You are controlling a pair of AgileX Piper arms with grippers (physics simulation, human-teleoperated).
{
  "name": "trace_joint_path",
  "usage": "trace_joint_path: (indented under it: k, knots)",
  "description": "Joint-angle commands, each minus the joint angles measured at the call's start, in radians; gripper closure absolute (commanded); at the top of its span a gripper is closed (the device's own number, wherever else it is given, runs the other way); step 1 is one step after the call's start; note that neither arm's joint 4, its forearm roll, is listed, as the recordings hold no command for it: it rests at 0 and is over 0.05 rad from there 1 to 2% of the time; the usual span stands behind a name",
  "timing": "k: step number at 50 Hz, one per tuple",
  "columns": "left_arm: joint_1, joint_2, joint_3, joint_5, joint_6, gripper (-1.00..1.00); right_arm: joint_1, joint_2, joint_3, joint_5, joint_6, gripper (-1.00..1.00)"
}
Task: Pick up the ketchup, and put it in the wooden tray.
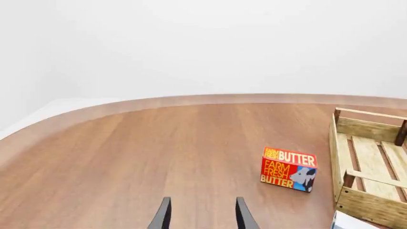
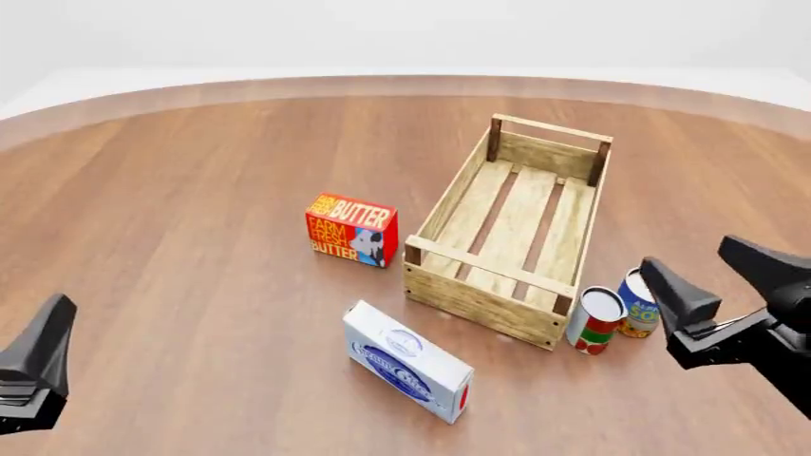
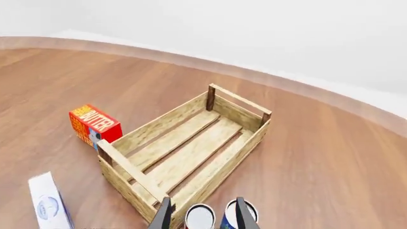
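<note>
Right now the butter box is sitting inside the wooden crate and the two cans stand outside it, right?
Not quite. The front view shows the butter box on the table beside the wooden crate, not inside; the two cans do stand outside it.

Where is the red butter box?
In the front view, the butter box stands on the table left of the wooden tray, behind the white carton.

Bright, even, diffuse light in all your views, soft faint shadows under the wooden tray (image 2: 514, 237) and butter box (image 2: 351, 230), no glare on the table (image 2: 190, 190), sharp focus throughout, table edge bowed in your wrist views
</note>
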Motion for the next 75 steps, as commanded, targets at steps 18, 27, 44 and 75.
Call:
trace_joint_path:
  k: [18, 27, 44, 75]
  knots:
    - [0.000, 0.000, 0.000, 0.000, 0.000, -1.00, 0.379, 0.378, -0.212, -0.060, 0.089, -1.00]
    - [0.000, 0.000, 0.000, 0.000, 0.000, -1.00, 0.486, 0.484, -0.260, -0.094, 0.099, -1.00]
    - [0.000, 0.000, 0.000, 0.000, 0.000, -1.00, 0.668, 0.623, -0.350, -0.095, 0.102, -1.00]
    - [0.000, 0.000, 0.000, 0.000, 0.000, -1.00, 0.928, 0.811, -0.466, -0.153, 0.132, -1.00]
